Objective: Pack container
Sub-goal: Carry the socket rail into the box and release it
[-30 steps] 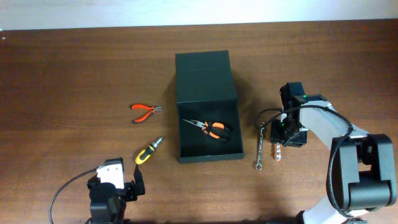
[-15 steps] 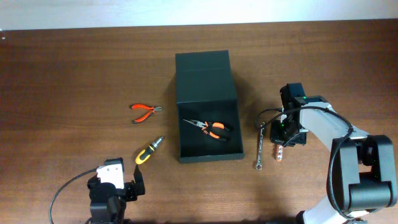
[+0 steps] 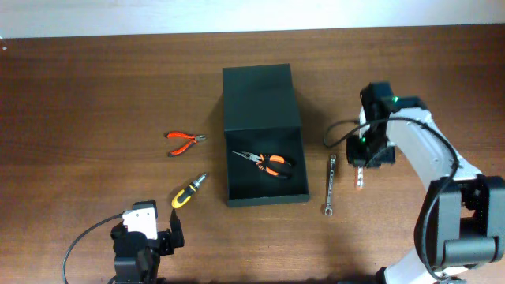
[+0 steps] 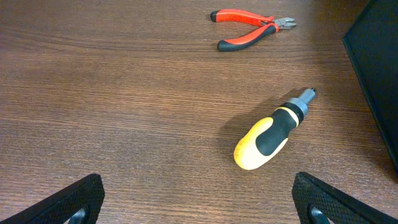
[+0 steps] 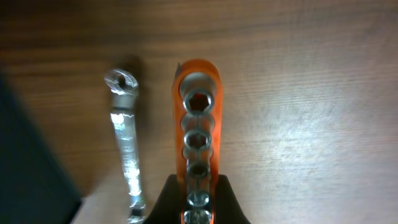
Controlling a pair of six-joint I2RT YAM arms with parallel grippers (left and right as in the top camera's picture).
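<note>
The container (image 3: 263, 158), a dark box with its flap lid open to the far side, sits mid-table and holds orange-handled pliers (image 3: 268, 163). My right gripper (image 3: 360, 167) is shut on an orange socket rail (image 5: 198, 130) with several metal sockets and holds it above the table, right of the box. A silver wrench (image 3: 330, 184) lies between the box and that gripper, and shows in the right wrist view (image 5: 126, 143). My left gripper (image 4: 199, 208) is open and empty at the near left edge. A yellow-black stubby screwdriver (image 4: 270, 132) and red pliers (image 4: 249, 18) lie ahead of it.
The box's left edge (image 4: 373, 74) shows at the right of the left wrist view. The red pliers (image 3: 184, 140) and the screwdriver (image 3: 188, 192) lie left of the box in the overhead view. The right arm's cable (image 3: 339, 134) loops beside the box.
My right gripper has lifted the orange socket rail off the table and moved it slightly away from the near edge. The wrench stays where it was. The left arm has not moved.
</note>
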